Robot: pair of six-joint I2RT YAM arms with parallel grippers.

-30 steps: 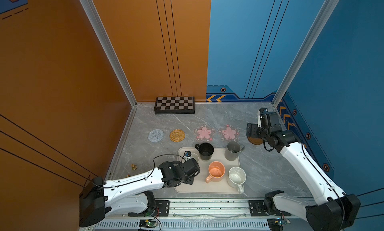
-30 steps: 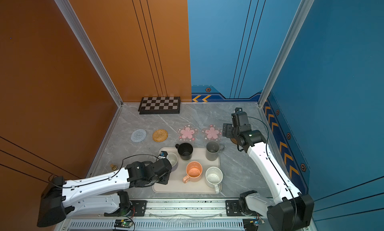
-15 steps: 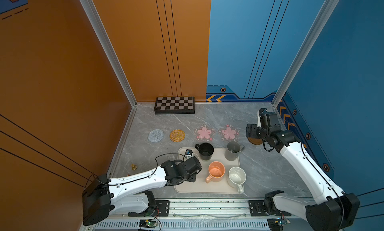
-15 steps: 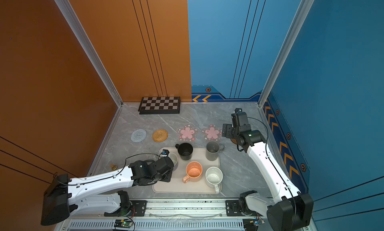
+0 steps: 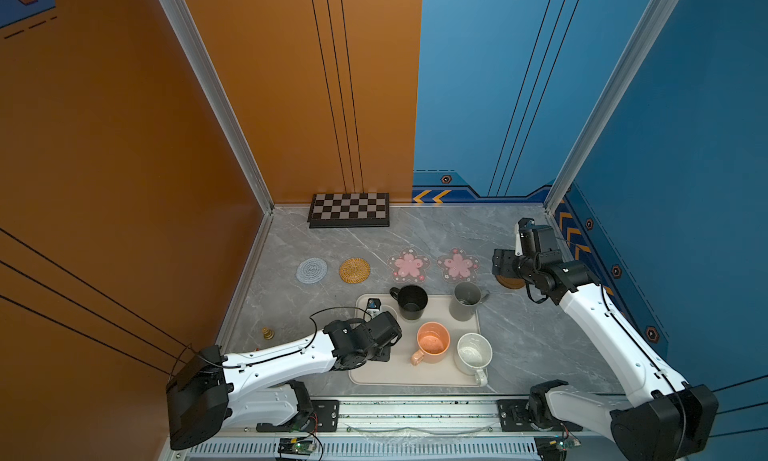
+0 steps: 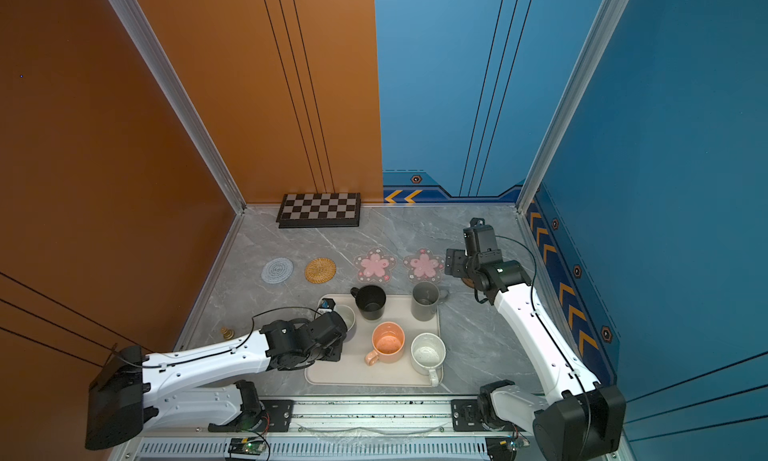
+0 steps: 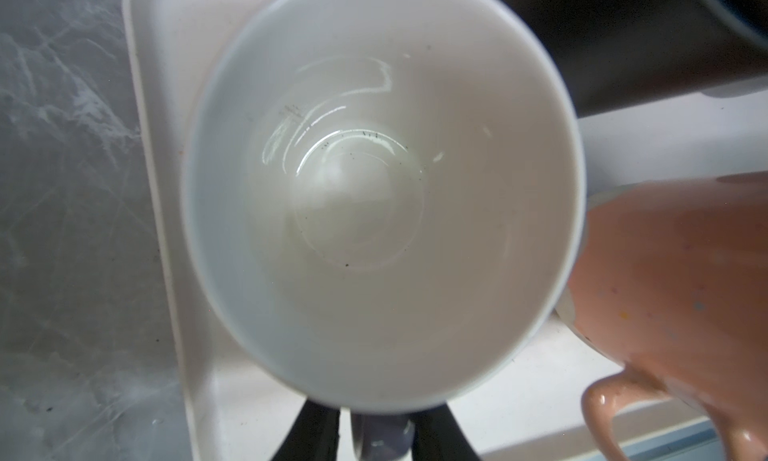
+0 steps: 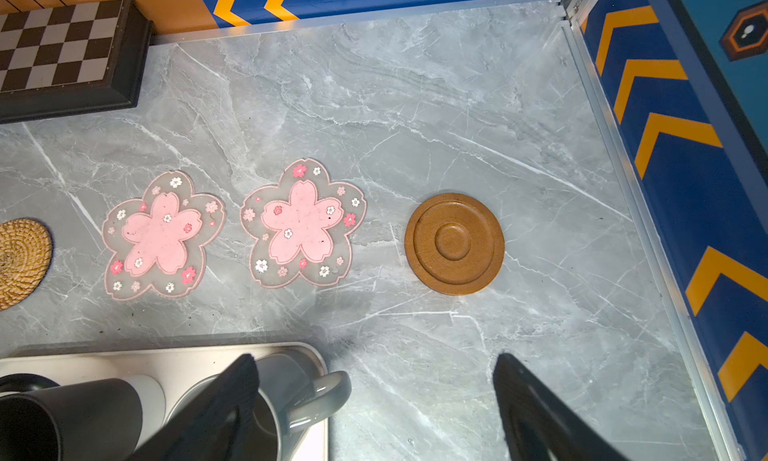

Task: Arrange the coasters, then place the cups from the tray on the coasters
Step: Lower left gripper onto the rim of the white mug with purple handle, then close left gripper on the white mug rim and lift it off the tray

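Left hand (image 7: 376, 415) straddles mug (image 7: 374, 189) handle at tray (image 7: 141, 106) rim — clamp unclear; right hand (image 8: 374, 358) apart.

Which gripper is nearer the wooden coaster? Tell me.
Right. The right gripper hangs close by the wooden coaster; the left gripper is across the tray, at the lavender cup.

Both top views look down from high, sharing the grey marble desk (image 5: 457, 230); both wrist cameras look down close.
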